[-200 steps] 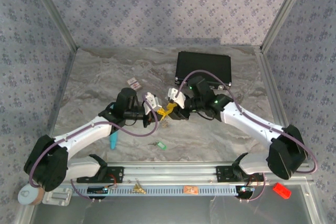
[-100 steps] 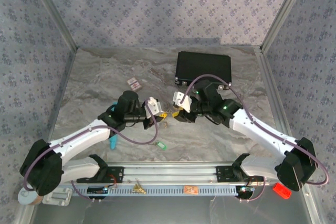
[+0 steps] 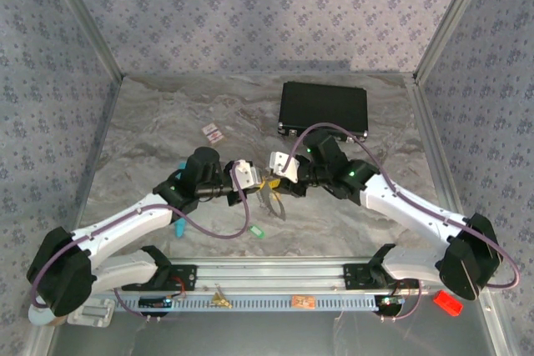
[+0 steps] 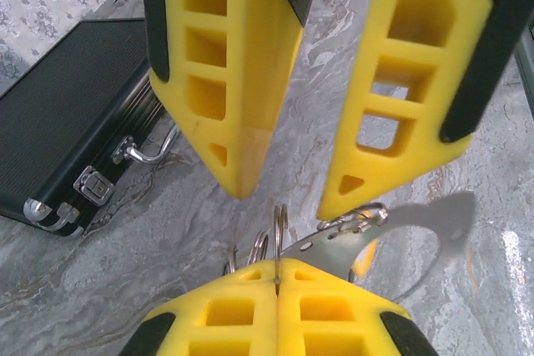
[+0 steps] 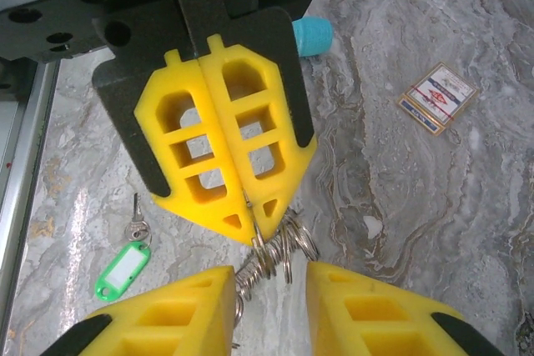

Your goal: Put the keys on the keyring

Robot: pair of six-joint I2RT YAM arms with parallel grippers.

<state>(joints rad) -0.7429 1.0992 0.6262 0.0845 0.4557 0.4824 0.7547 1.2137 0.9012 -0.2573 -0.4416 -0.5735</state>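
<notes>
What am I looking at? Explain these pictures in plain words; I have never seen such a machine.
Two white robot arms are bolted to the near edge of a marbled table. Each arm ends in a yellow two-finger gripper. One picture looks down from above. The other two come from a camera on each wrist, so each shows its own gripper at the bottom edge and the other gripper opposite.

The left gripper is shut on the keyring, a bunch of metal rings. The right gripper is open, just in front of it.

On the table lie a key with a green tag, a black case, a red-and-white card and a teal pen.
</notes>
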